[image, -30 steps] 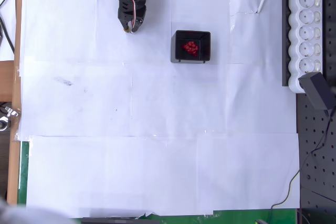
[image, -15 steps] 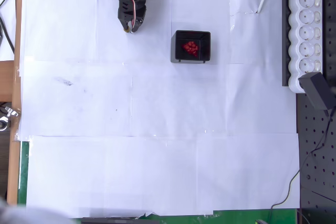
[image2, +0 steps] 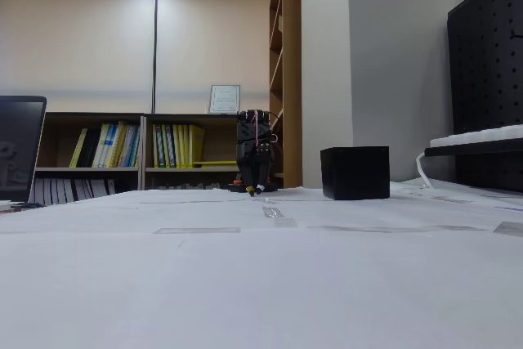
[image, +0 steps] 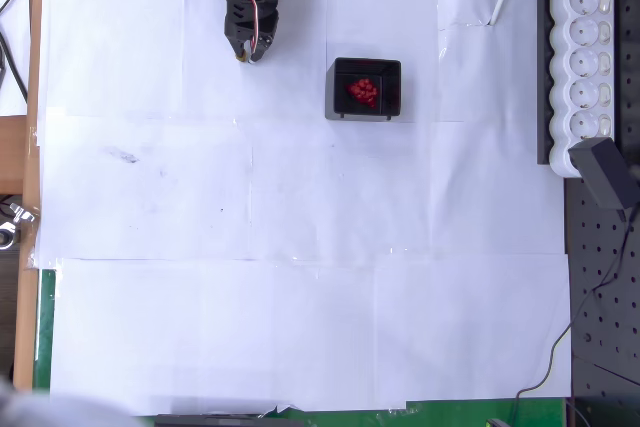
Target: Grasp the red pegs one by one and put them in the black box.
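With the red pegs [image: 363, 92] heaped inside the black box [image: 340, 97], the gripper [image: 245, 51], left of it overhead, jaw state indiscernible, risks only nudging the box.

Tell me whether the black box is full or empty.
Not empty: the black box holds a cluster of red pegs in its middle in the overhead view. The exact count cannot be told.

The red pegs [image: 363, 92] lay clustered together in a small heap inside the black box [image: 390, 86], which stood upright and open-topped on the white paper-covered desk [image: 300, 247].
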